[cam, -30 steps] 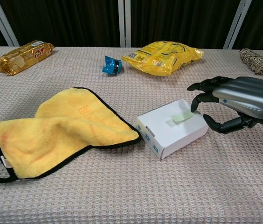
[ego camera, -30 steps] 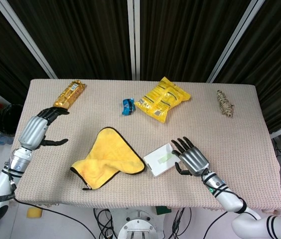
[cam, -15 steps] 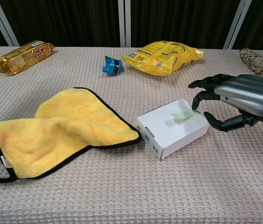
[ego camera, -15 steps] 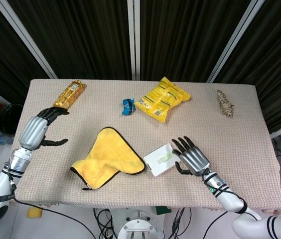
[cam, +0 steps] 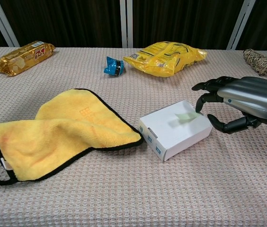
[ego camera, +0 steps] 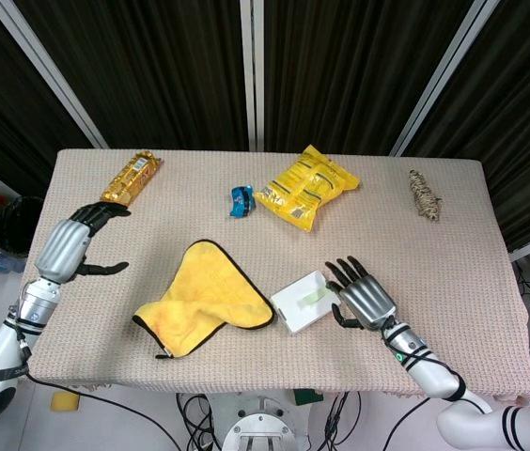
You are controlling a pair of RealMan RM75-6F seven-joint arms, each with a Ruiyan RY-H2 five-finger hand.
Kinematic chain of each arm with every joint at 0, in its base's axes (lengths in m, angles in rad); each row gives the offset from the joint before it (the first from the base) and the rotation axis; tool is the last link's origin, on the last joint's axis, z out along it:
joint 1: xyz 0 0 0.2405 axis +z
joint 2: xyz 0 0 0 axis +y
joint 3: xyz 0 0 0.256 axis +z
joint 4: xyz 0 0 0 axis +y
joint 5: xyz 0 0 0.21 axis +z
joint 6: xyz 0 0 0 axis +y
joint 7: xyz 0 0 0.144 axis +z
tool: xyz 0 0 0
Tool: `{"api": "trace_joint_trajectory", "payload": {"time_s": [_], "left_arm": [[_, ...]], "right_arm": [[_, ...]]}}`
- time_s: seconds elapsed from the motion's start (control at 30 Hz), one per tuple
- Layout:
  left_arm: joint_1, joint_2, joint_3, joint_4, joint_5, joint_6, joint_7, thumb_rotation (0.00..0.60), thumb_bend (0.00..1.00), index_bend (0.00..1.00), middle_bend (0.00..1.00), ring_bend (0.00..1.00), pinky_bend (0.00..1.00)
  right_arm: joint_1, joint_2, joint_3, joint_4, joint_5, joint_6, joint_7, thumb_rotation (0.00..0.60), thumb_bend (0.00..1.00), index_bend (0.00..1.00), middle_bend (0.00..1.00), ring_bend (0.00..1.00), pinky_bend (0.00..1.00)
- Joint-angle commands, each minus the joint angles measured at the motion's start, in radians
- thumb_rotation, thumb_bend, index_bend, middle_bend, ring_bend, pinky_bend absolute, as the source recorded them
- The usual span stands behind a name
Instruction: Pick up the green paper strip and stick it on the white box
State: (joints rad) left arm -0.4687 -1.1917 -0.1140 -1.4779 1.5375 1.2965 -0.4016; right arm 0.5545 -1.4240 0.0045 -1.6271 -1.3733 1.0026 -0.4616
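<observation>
The right hand (cam: 240, 101), fingers apart and empty, is hovering beside the flimsy, featherlight strip (cam: 186, 117) lying on the box (cam: 173, 132), likely best pinched at its free end.

Green paper strip (cam: 185, 116) lies atop white box (cam: 173, 131), flat on table.

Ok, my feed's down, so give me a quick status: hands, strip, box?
Right hand fingertips at the green paper strip, strip lying on the white box. Left hand open, idle. Yellow cloth touches the box, not blocking.
</observation>
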Motion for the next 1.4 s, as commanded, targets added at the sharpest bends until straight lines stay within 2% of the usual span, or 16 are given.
{"api": "trace_joint_trajectory", "payload": {"time_s": [0.03, 0.3, 1.4], "left_arm": [[0.0, 0.0, 0.0, 0.0, 0.0, 0.0, 0.0, 0.6, 0.04, 0.25, 0.23, 0.18, 0.21], [-0.002, -0.001, 0.0, 0.0, 0.0, -0.002, 0.0, 0.6, 0.04, 0.25, 0.23, 0.18, 0.21], [-0.004, 0.001, -0.001, -0.001, -0.001, -0.006, 0.003, 0.6, 0.04, 0.25, 0.23, 0.18, 0.21]], "right_arm": [[0.0, 0.001, 0.002, -0.002, -0.006, 0.005, 0.004, 0.243, 0.62, 0.3, 0.0, 0.0, 0.0], [0.0, 0.003, 0.003, -0.004, -0.035, 0.021, 0.026, 0.241, 0.62, 0.3, 0.0, 0.0, 0.0], [0.003, -0.009, -0.001, 0.023, -0.006, -0.007, 0.024, 0.245, 0.62, 0.3, 0.0, 0.0, 0.0]]}}
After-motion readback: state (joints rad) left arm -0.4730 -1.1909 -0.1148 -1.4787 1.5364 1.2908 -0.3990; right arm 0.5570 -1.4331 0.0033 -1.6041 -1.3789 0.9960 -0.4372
